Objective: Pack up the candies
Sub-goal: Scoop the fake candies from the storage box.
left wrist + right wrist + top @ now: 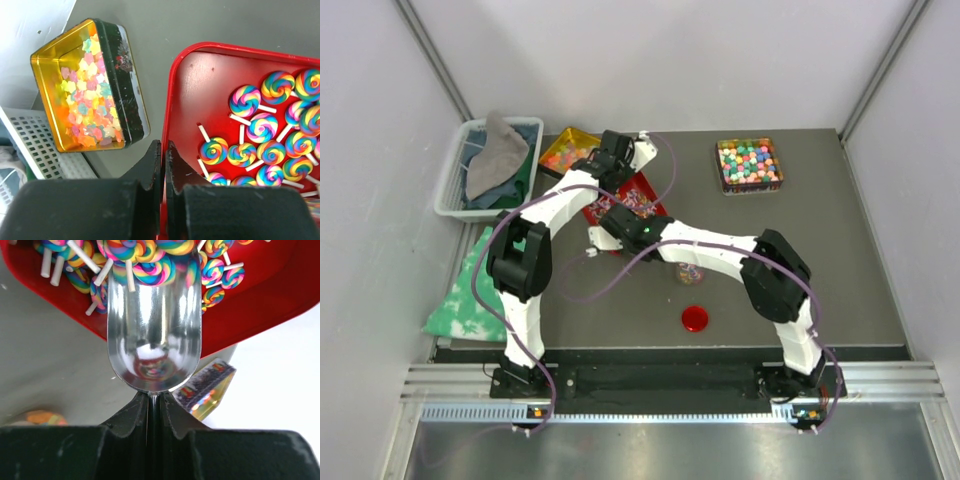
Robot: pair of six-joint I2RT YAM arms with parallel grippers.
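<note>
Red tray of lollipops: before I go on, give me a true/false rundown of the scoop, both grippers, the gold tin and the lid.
1. The right gripper holds a metal scoop. True.
2. The scoop is heaped with lollipops. False: its bowl is bare, and lollipops lie only at its front edge.
3. The gold tin holds star-shaped candies. True.
4. The red lid sits on the gold tin. False: it lies on the table, far from the tin.
5. The left gripper is open above the tin. False: it is shut on the rim of the red tray.
</note>
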